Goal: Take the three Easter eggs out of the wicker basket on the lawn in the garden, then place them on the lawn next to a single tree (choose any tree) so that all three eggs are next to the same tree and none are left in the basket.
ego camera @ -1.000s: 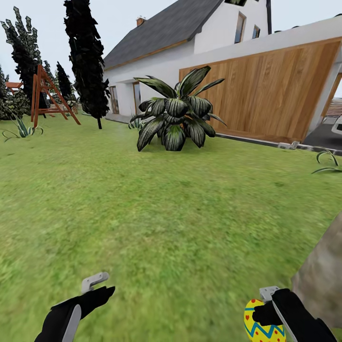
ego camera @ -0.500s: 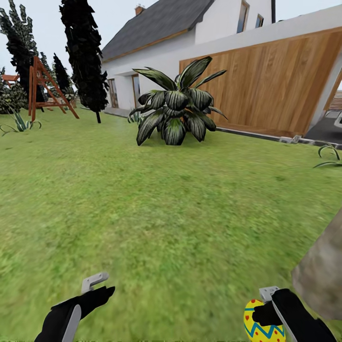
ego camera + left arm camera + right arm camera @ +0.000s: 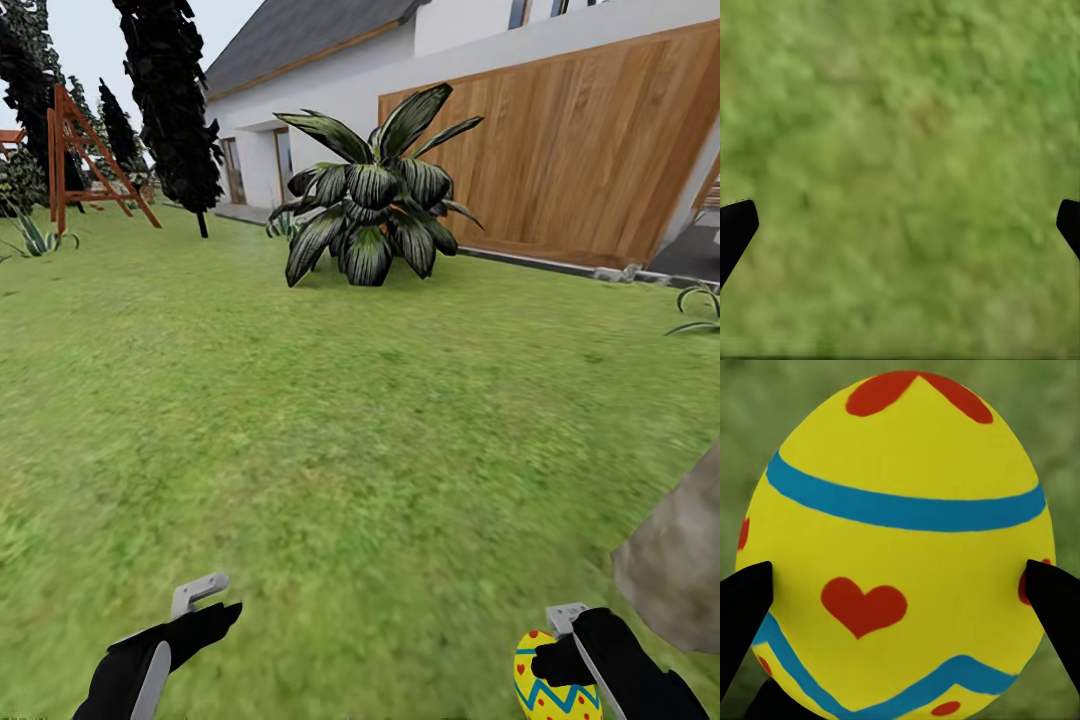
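My right gripper (image 3: 560,670) is shut on a yellow Easter egg (image 3: 548,682) with blue bands and red marks, low at the head view's right. In the right wrist view the same egg (image 3: 896,547) sits between the two dark fingertips (image 3: 746,607) above blurred grass. Just right of that hand rises a mottled grey-brown tree trunk (image 3: 680,570). My left gripper (image 3: 195,615) hangs open over the lawn (image 3: 330,430), and its wrist view has the fingertips (image 3: 736,229) far apart with nothing between them. The wicker basket and the other eggs are out of view.
A big dark broad-leaved plant (image 3: 370,215) stands mid-lawn ahead. Behind it are the white house (image 3: 320,100) and wood-panelled garage (image 3: 560,160). A black cypress (image 3: 170,100) and a red wooden swing frame (image 3: 85,160) stand at the far left.
The whole head view has tilted downward, so house, plant and trees sit higher in the picture. Both grippers keep their places, and the egg stays held.
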{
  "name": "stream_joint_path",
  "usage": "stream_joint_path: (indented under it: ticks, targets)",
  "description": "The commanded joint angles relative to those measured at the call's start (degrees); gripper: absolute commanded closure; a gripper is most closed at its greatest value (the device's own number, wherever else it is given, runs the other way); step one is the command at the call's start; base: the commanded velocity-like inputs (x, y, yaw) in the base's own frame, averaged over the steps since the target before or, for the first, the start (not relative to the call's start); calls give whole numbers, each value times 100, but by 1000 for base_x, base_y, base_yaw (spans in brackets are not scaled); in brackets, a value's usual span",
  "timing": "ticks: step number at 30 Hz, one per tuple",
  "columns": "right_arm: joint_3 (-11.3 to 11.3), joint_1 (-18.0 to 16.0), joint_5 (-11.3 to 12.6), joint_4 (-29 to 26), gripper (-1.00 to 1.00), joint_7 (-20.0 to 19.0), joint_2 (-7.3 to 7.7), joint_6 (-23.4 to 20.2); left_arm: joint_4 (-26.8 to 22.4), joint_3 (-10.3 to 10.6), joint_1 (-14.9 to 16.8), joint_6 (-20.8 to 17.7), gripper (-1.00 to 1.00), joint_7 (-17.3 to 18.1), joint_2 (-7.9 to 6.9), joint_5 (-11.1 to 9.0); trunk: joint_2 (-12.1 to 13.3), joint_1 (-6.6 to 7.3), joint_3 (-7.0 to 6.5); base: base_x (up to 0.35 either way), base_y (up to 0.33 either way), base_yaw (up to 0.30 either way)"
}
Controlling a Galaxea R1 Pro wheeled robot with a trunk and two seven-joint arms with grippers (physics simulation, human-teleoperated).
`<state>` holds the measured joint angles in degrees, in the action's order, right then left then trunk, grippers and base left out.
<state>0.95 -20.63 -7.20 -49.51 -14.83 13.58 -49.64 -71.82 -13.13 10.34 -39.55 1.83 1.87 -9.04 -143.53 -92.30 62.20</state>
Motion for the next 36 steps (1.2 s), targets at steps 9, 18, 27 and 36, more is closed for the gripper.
stream_joint_path:
  ticks: [9, 18, 27, 36]
  targets:
    - [7, -3, -57, -6, 100, -35, 3, -19, -2, -18, 3, -35, -100, 19, 6, -19, -15, -22, 205, 0, 0, 0]
    - [10, -3, -62, -6, 100, -37, -2, -19, 1, -17, 3, -31, -100, 19, 6, -19, -27, -45, 405, 0, 0, 0]
    - [2, -2, -58, -7, 100, -36, 4, -19, 2, -11, 3, -32, -100, 19, 11, -14, -39, -68, 604, 0, 0, 0]
    - [10, -6, -62, -10, 100, -29, 4, -19, 2, -5, 3, -27, -100, 19, 12, -11, -51, -91, 804, 0, 0, 0]
